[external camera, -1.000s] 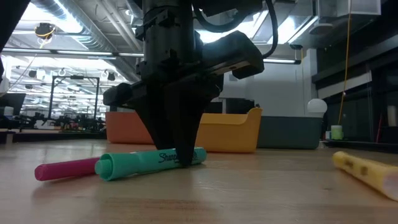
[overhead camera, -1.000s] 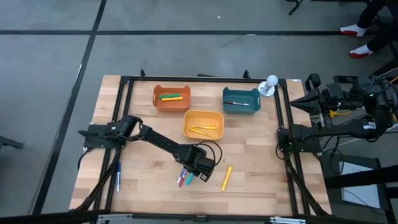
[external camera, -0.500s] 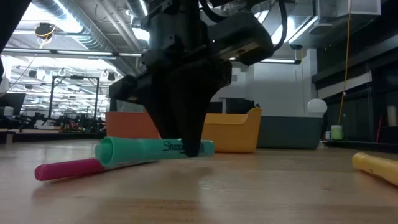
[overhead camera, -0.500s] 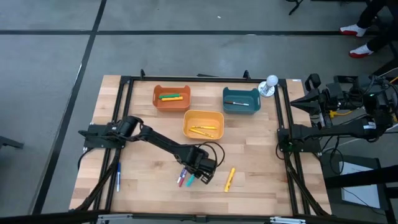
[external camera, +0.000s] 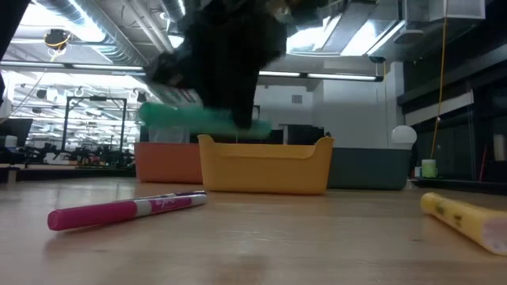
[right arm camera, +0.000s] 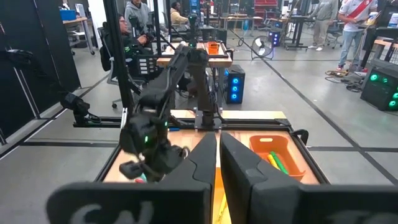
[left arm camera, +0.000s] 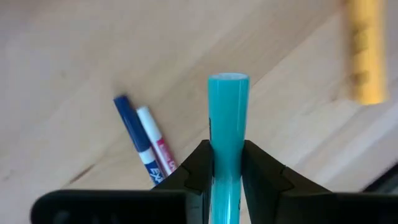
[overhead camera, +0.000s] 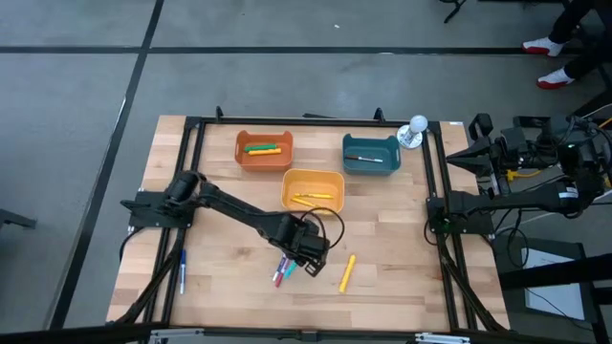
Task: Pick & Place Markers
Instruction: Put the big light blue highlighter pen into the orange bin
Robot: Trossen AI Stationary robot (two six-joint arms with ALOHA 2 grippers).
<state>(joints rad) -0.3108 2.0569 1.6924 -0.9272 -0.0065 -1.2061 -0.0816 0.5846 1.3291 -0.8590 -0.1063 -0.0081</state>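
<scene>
The left gripper (overhead camera: pixel 308 256) grasps the teal marker (left arm camera: pixel 227 137), lifted; next carry it far-left to the orange-red bin; right gripper (right arm camera: pixel 217 163) clenched, empty.

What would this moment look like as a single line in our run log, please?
left pincer: shut on teal marker, lifted off table | right pincer: shut, parked off right edge | pink marker, yellow marker: on table

left claw (external camera: pixel 230 71) motion-blurred, teal marker (left arm camera: pixel 227 134) cut off
</scene>
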